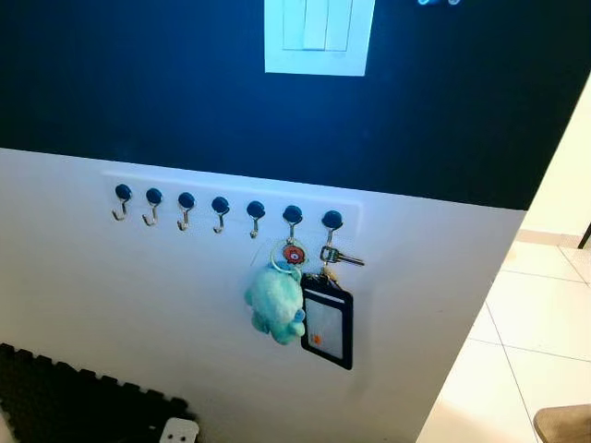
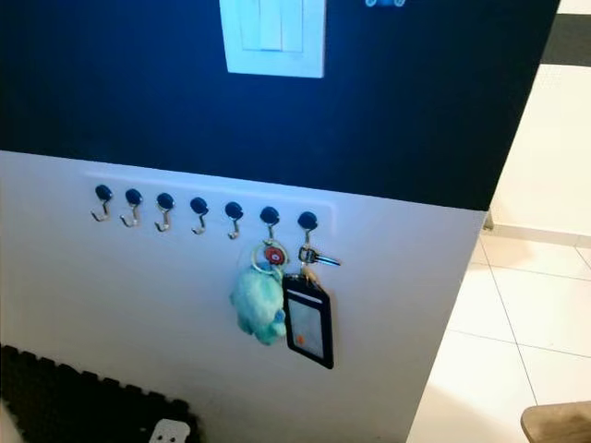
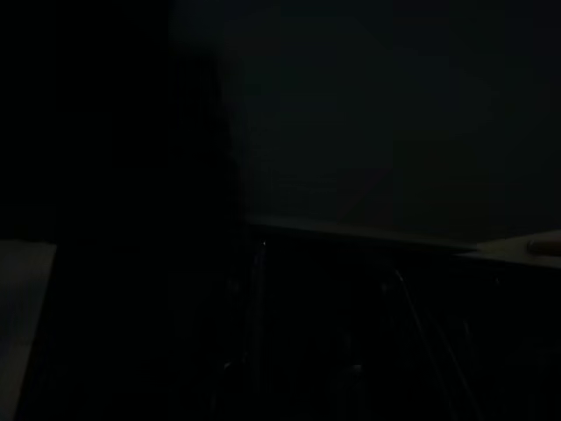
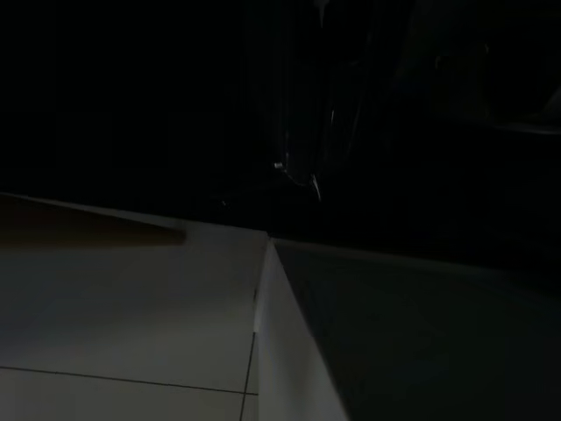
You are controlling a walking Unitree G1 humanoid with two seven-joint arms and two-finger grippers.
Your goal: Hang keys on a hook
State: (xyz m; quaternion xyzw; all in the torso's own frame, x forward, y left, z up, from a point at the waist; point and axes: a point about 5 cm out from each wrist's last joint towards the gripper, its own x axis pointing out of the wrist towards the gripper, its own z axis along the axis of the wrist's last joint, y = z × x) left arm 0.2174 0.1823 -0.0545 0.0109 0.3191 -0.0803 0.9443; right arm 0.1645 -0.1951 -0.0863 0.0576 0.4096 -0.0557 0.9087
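Note:
A row of several blue-capped metal hooks runs along the white lower wall. A key bunch hangs at the row's right end, on the two rightmost hooks as far as I can tell. It carries a teal plush toy, a black card holder, a round red charm and a metal key. The other hooks are bare. Both arms are moving: the left wrist view is almost black, and the right wrist view shows a dim pale floor.
A white light switch plate sits on the dark blue upper wall. The wall ends at a corner on the right, with pale floor tiles beyond. A black foam mat lies low on the left. A brown object sits at the bottom right.

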